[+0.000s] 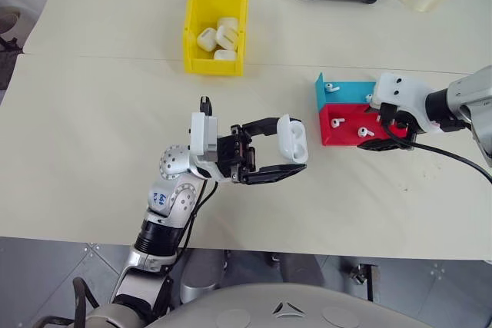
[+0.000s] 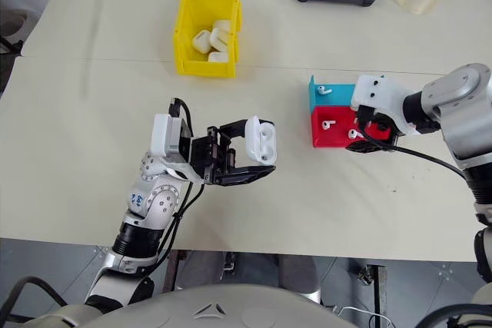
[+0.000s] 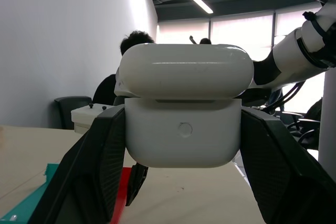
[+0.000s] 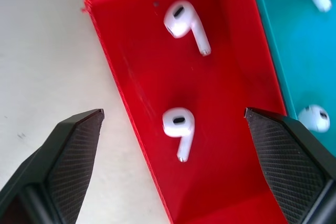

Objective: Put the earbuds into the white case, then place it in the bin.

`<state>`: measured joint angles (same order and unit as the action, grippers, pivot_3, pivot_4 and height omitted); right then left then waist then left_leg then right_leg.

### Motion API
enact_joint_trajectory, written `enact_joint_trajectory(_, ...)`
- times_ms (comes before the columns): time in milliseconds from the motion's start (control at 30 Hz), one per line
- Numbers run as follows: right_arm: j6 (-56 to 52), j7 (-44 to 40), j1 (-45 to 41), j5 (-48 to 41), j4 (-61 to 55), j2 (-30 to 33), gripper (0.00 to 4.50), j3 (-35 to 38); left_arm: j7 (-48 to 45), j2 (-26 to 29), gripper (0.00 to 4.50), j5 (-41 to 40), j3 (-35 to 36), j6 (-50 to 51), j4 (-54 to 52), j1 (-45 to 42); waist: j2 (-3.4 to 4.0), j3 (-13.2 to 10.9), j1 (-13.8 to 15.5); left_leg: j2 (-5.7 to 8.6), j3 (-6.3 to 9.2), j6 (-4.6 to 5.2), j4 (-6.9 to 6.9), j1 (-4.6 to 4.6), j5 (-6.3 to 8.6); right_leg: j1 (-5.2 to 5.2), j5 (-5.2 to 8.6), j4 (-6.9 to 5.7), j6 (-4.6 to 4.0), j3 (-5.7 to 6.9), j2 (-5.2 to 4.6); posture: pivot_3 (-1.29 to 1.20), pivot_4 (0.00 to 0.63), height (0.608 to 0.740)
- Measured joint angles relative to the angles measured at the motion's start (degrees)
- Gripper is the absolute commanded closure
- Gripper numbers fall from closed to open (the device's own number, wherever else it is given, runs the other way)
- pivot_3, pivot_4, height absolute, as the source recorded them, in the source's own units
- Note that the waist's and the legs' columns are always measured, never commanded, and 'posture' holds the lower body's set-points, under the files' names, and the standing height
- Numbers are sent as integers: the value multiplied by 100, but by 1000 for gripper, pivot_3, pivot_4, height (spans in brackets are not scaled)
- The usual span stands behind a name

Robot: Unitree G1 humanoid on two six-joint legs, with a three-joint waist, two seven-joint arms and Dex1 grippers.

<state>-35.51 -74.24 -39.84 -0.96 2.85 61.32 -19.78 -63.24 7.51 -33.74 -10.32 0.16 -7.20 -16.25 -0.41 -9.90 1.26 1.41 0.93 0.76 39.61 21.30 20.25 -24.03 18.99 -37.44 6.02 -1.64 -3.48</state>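
White and glossy, the white case (image 1: 293, 139) sits just right of the centre of the left eye view, pinched between the two black fingers of the left gripper (image 1: 290, 151). One finger presses on it from above and the other from below. Its hinged lid stands open, and the gripper holds it up off the pale table (image 1: 92, 113). In the left wrist view the same case (image 3: 183, 106) takes up the middle of the frame, with a finger against each side of its lower half.

At the right edge of the left eye view the right gripper (image 1: 384, 132) hangs over the red tray (image 1: 338, 132), its fingers spread wide with nothing between them. The right wrist view looks straight down between those parted fingers (image 4: 68, 153) into the tray. The earbuds (image 4: 179, 125) lie loose on its red floor: one near the middle of that frame, directly between the fingertips, and another (image 4: 185, 23) further up. Neither bud touches the gripper. The teal tray (image 1: 342, 91) adjoins the red one on its upper side and holds more buds.

The bin (image 1: 191, 32), bright yellow, stands in the upper left of the left eye view, well apart from both grippers, with several white cases lying inside it.
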Motion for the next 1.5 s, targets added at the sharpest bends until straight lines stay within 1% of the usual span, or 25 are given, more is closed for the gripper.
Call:
enact_joint_trajectory(33, -22, 34, 3, 26, 10, -20, 0, 0, 13, 3, 1688, 2, -1, 0, -42, 17, 0, 0, -1, 0, 0, 0, 0, 0, 0, 0, 0, 0, 0, 0, 0, 0, 150, 740)
enact_joint_trajectory(133, -59, 137, 44, 98, 64, -96, 633, 0, 60, 0, 1688, 7, -19, 1, -114, 21, 0, 0, -2, 0, 0, 0, 0, 0, 0, 0, 0, 0, 0, 0, 0, 0, 150, 740)
enact_joint_trajectory(267, -60, 147, 101, 140, 119, -107, 1953, 0, 98, 2, 1688, 6, -41, 62, -114, 20, 0, 0, -2, 0, 0, 0, 0, 0, 0, 0, 0, 0, 0, 0, 0, 0, 150, 740)
enact_joint_trajectory(933, -85, 351, 153, 200, 200, -349, 1953, 78, 34, 18, 1688, -7, -85, 232, -113, -89, 0, 0, -13, -1, 0, -2, 1, -1, -1, 1, 0, -1, 0, 0, 1, 0, 150, 740)
enact_joint_trajectory(967, -87, 352, 152, 199, 200, -353, 2322, 78, 28, 19, 1688, -7, -85, 238, -113, -89, 0, 0, -11, 0, 0, -2, 1, -1, -1, 1, 0, -1, 0, 0, 1, 0, 150, 740)
enact_joint_trajectory(1000, -90, 351, 152, 199, 195, -364, 2523, 78, 23, 18, 1688, -8, -84, 238, -113, -89, 0, 0, -11, 0, 0, -2, 1, -1, -1, 1, 0, -1, 0, 0, 1, 0, 150, 740)
enact_joint_trajectory(1067, -103, 350, 153, 197, 174, -391, 3145, 78, 9, 18, 1688, -8, -84, 238, -113, -89, 0, 0, -12, 0, 0, -2, 1, -1, -1, 1, 0, -1, 0, 0, 1, 0, 150, 740)
enact_joint_trajectory(1367, -196, 358, 175, 199, 110, -409, 3145, 91, -26, 2, 1688, -5, -7, 132, -105, -88, 0, 0, -10, 0, 0, -2, 1, -1, -1, 1, 0, -1, 0, 0, 1, 0, 150, 740)
enact_joint_trajectory(1500, -203, 353, 209, 162, 98, -410, 3145, 139, -235, 54, 1688, -153, 28, 205, -85, -88, 0, 0, -10, 0, 0, -2, 1, -1, -1, 1, 0, -1, 0, 0, 1, 0, 150, 740)
